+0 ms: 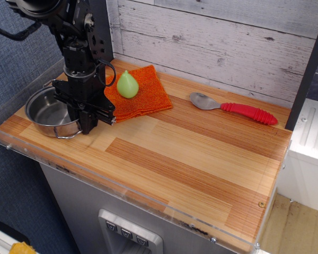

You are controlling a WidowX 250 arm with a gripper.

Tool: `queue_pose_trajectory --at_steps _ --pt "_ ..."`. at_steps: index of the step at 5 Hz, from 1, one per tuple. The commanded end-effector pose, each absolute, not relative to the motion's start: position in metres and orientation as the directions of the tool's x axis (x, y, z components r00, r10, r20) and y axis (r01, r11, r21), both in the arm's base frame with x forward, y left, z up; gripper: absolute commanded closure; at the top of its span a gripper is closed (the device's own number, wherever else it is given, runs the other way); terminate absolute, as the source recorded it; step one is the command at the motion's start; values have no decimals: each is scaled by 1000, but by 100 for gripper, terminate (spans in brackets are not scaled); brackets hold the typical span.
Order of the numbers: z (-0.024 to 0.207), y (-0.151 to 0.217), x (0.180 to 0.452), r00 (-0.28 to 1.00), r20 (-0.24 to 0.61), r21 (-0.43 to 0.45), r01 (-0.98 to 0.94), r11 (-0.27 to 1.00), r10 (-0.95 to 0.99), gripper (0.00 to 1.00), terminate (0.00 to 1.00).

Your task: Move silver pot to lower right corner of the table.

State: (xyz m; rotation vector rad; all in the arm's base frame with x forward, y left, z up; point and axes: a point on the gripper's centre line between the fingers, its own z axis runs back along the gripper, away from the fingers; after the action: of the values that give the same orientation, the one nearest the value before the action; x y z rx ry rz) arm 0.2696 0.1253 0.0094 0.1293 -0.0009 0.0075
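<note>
The silver pot [46, 111] sits at the left end of the striped wooden table [191, 159], near the front left edge. Its front wire handle shows just below its rim. My black gripper [86, 126] comes down from above at the pot's right rim. Its fingers are drawn together on that rim, with the pot resting on or barely above the wood. The far side of the pot is partly hidden by the arm.
An orange cloth [143, 98] lies behind the gripper with a green pear-shaped object [127, 84] on it. A metal spoon with a red handle [238, 110] lies at the back right. A clear acrylic rim [122, 185] runs along the table's front edge.
</note>
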Motion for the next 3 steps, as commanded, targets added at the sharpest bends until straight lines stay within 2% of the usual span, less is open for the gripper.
queue_pose_trajectory --at_steps 1,3 --pt "46 129 270 998 50 162 -32 986 24 100 0" --pt "74 122 256 992 62 225 -121 967 109 100 0"
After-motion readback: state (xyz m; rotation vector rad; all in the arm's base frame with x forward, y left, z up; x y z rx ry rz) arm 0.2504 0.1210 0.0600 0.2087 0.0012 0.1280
